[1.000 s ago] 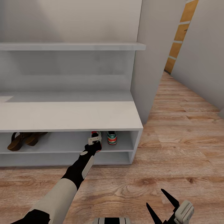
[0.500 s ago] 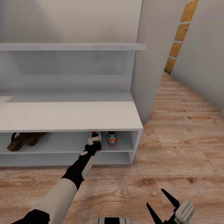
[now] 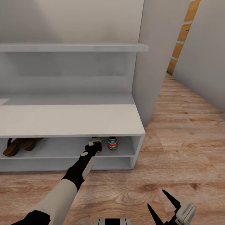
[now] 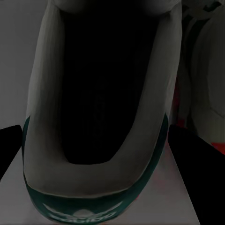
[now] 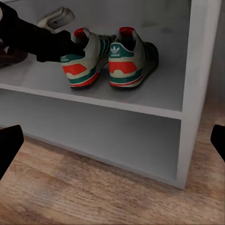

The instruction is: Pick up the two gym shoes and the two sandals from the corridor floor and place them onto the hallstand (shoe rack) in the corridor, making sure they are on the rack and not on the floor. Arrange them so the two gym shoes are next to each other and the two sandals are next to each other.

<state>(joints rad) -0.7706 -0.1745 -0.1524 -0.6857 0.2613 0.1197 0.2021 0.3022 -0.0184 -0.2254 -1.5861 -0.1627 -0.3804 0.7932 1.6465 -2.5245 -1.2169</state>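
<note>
White sneakers (image 5: 108,58) sit paired on the rack (image 3: 72,120); left gripper (image 3: 94,141), apparently closed on one heel, should open and back out; right gripper (image 3: 163,204) hangs open.

Markings: trefoil logos on the gym shoes; the word 'adidas' can be read on one heel tab.
In the right wrist view, the heel tab of the gym shoe nearer the rack's side panel (image 5: 121,50) carries a white trefoil logo on green; the lettering under it reads 'adidas'. In the left wrist view, the green heel tab of the other gym shoe (image 4: 79,213) shows the same white logo, blurred, with illegible lettering beneath.
</note>
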